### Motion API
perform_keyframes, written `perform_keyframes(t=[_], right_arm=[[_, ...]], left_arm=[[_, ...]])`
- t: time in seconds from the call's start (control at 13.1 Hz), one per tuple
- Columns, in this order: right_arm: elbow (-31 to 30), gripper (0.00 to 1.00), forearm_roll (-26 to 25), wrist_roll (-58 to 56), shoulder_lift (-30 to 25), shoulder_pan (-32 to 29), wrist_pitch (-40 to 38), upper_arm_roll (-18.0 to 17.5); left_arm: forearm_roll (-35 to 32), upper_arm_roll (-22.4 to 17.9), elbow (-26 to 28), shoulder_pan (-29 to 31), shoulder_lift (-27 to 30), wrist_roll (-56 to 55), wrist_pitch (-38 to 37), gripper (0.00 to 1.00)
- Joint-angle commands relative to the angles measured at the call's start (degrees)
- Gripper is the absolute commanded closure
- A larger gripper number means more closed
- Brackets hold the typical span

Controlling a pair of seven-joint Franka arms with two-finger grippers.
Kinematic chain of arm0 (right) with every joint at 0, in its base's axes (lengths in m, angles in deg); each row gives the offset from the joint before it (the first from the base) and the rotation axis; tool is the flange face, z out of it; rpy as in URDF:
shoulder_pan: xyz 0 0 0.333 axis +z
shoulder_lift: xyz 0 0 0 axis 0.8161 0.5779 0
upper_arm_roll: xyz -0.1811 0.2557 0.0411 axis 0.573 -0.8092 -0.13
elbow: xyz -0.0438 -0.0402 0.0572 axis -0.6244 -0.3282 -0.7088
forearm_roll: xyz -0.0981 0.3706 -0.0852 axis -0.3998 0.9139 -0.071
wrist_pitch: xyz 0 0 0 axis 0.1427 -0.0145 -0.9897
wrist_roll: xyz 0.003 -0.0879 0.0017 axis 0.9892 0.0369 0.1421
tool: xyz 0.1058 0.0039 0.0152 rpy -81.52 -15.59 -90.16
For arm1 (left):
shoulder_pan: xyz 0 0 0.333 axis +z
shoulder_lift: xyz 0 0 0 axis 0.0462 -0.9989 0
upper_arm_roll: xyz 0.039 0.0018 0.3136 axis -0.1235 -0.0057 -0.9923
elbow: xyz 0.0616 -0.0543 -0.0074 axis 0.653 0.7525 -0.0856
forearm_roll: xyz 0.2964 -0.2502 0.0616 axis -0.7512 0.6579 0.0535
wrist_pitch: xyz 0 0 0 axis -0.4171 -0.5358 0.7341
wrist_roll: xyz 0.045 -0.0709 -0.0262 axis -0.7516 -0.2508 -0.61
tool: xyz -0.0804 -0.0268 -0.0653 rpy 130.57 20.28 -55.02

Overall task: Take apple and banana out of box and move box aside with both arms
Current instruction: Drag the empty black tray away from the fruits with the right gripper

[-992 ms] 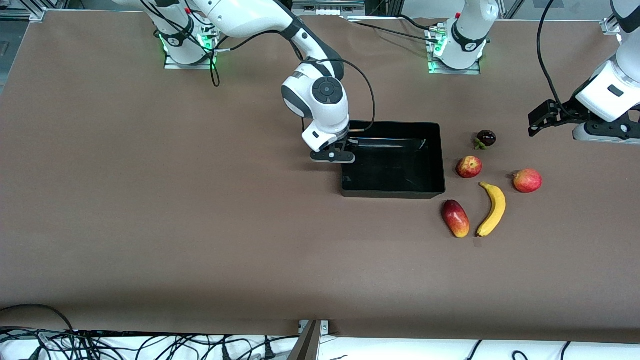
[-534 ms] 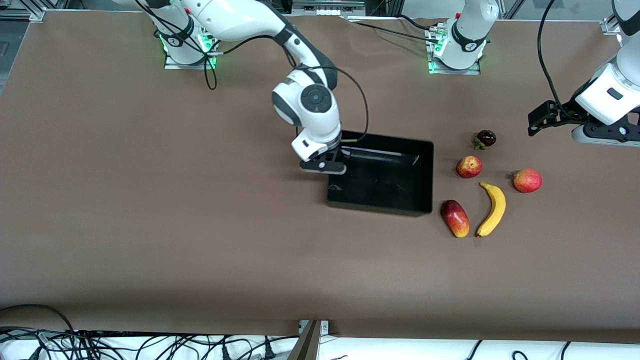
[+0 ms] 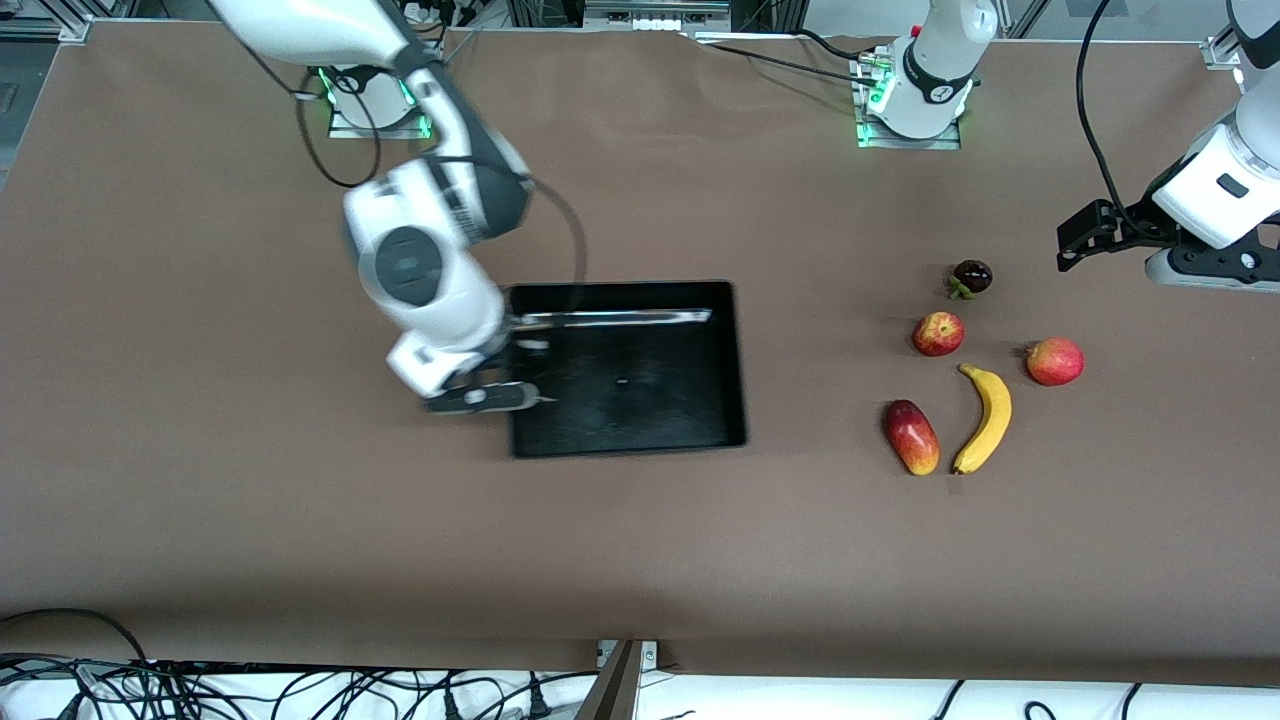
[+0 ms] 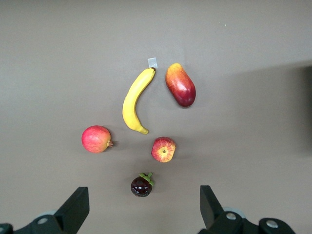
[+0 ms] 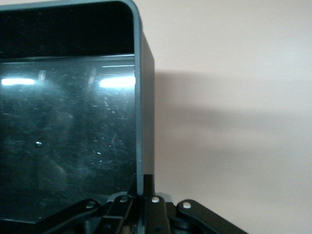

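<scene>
The black box [image 3: 738, 370] hangs in the air over the table, and my right gripper [image 3: 505, 395] is shut on the wall at the right arm's end. In the right wrist view the fingers pinch that thin wall [image 5: 140, 97] from both sides at the gripper [image 5: 145, 183]. The banana [image 3: 985, 418] [image 4: 134, 100] and the apple [image 3: 938, 333] [image 4: 163, 149] lie on the table toward the left arm's end. My left gripper [image 3: 1075, 240] [image 4: 143, 197] hangs open and empty in the air over the table beside the fruit group.
A red-and-yellow mango [image 3: 911, 437] [image 4: 180, 85] lies beside the banana. A plainer red fruit [image 3: 1055, 361] [image 4: 96, 139] sits toward the left arm's end. A dark mangosteen [image 3: 972, 277] [image 4: 141, 185] lies farther from the camera than the apple. Cables run along the table's near edge.
My right gripper has lifted the box and carried it toward the right arm's end and somewhat nearer the camera. The left arm and the fruits have stayed put.
</scene>
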Motion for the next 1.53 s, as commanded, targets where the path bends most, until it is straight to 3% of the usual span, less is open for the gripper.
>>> perform_keyframes(t=[0.0,0.15,0.38,0.61,0.92,1.45], right_arm=[[-10.5,1.00,1.3,-10.3,-6.5,-3.6,1.9,3.5],[-15.3,1.00,2.1,-18.2,-8.4,-4.4,4.5,8.8],[-23.1,1.00,7.2,-33.4,-9.7,-4.6,10.9,17.3],[-29.1,1.00,10.6,-38.9,-9.8,-4.7,15.2,23.4],[-31.8,1.00,11.1,-38.3,-9.9,-4.8,15.2,27.1],[-33.9,1.00,11.8,-35.5,-9.9,-5.0,15.4,27.7]], left_arm=[[-1.1,-0.2,-2.3,-0.5,-1.2,1.1,-1.6,0.00],[-1.1,-0.2,-2.2,-0.5,-1.2,1.1,-1.6,0.00],[-1.1,-0.2,-2.3,-0.5,-1.2,1.1,-1.6,0.00],[-1.1,-0.2,-2.3,-0.5,-1.2,1.1,-1.6,0.00],[-1.1,-0.2,-2.3,-0.5,-1.2,1.1,-1.6,0.00],[-1.1,-0.2,-2.2,-0.5,-1.1,1.1,-1.7,0.00]])
